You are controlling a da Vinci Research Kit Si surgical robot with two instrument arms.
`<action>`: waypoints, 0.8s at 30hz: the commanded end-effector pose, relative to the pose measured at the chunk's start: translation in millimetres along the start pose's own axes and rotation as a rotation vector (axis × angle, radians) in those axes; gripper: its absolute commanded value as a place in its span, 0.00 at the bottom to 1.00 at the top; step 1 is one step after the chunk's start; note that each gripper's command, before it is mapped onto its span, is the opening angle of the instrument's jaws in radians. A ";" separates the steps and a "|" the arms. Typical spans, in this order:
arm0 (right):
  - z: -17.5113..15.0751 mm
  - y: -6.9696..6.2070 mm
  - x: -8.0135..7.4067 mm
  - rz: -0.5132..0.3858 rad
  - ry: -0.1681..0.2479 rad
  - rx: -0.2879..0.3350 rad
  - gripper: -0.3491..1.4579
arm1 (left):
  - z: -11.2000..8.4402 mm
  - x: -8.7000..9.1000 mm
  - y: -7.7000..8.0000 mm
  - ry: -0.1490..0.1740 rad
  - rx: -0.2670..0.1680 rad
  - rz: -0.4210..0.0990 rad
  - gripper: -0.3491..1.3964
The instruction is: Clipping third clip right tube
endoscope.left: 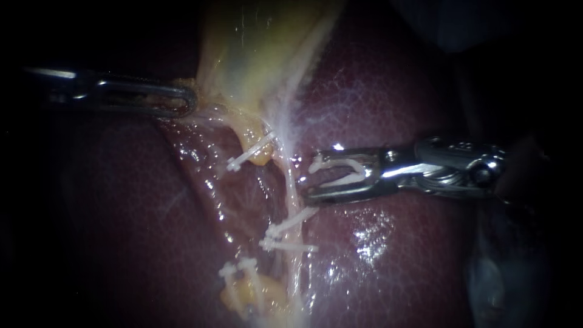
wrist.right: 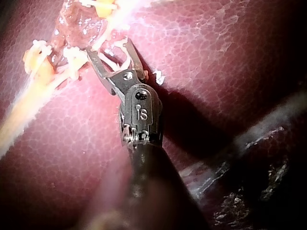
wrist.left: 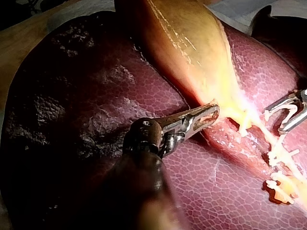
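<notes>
One white clip (endoscope.left: 337,160) gapes open beside right tube (endoscope.left: 291,185).

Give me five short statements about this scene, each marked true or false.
1. The right instrument holds a white clip between its jaws. True.
2. That clip is closed around the right tube. False: it stands open, facing the tube.
3. The right tube already bears two clips, farther from the gallbladder. True.
4. The left instrument has its tip on bare liver, far from the gallbladder. False: the tip lies at the gallbladder's edge.
5. The gallbladder is dark red. False: it is yellow; the liver is dark red.
</notes>
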 end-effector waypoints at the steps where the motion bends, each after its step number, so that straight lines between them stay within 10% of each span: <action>1: 0.5 0.2 -0.2 0.006 -0.003 0.005 0.46 | 0.0 0.0 0.0 0.000 0.000 0.001 0.00; 9: 4.0 1.1 -1.0 0.053 0.000 0.066 0.46 | 0.0 0.0 0.0 0.000 0.000 0.001 0.00; 24: 4.7 -0.2 1.7 0.190 0.164 0.315 0.46 | 0.0 0.0 0.0 0.000 0.000 0.000 0.00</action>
